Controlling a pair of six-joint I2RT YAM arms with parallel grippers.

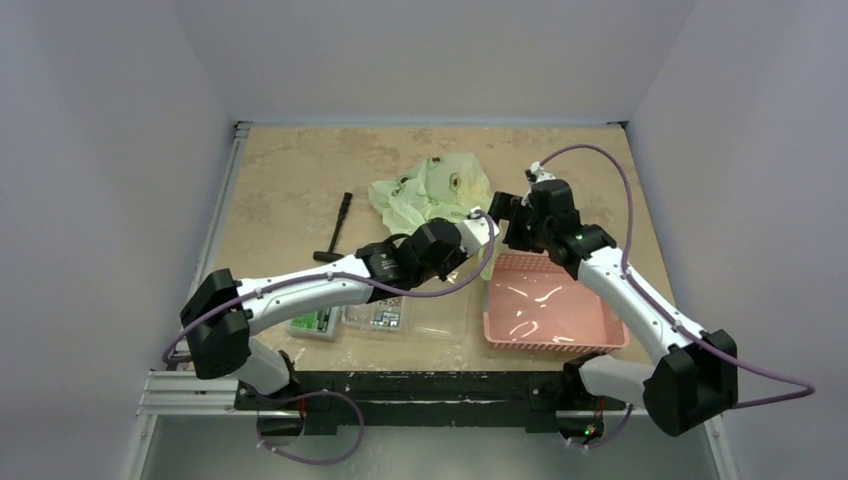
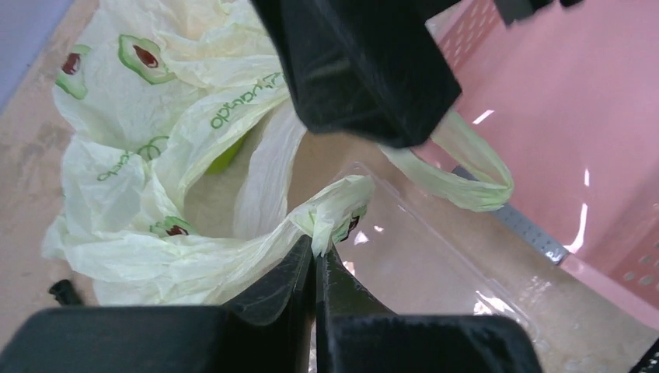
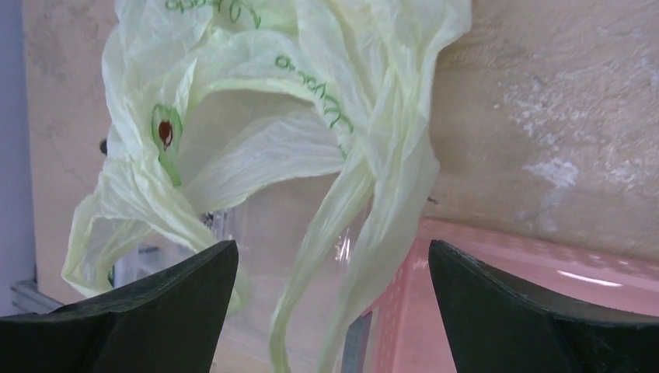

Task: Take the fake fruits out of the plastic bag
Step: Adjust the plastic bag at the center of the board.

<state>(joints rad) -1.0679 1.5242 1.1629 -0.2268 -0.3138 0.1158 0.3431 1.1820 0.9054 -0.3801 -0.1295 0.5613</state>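
The pale yellow-green plastic bag (image 1: pixel 430 188) lies crumpled at the table's middle back, printed with avocado marks. My left gripper (image 2: pixel 319 247) is shut on the near edge of the bag's mouth (image 2: pixel 334 210) and holds it up. Inside the opening a bit of a green fruit (image 2: pixel 228 155) shows; the other fruits are hidden. My right gripper (image 3: pixel 334 268) is open, and the bag's loop handle (image 3: pixel 342 225) hangs between its fingers without being pinched. In the top view both grippers (image 1: pixel 478 232) (image 1: pixel 507 215) meet at the bag's right side.
A pink basket (image 1: pixel 600 335) stands at the front right, just under the right gripper (image 2: pixel 591 116). A clear compartmented box (image 1: pixel 380 318) lies under the left arm. A black T-shaped tool (image 1: pixel 338 228) lies left of the bag.
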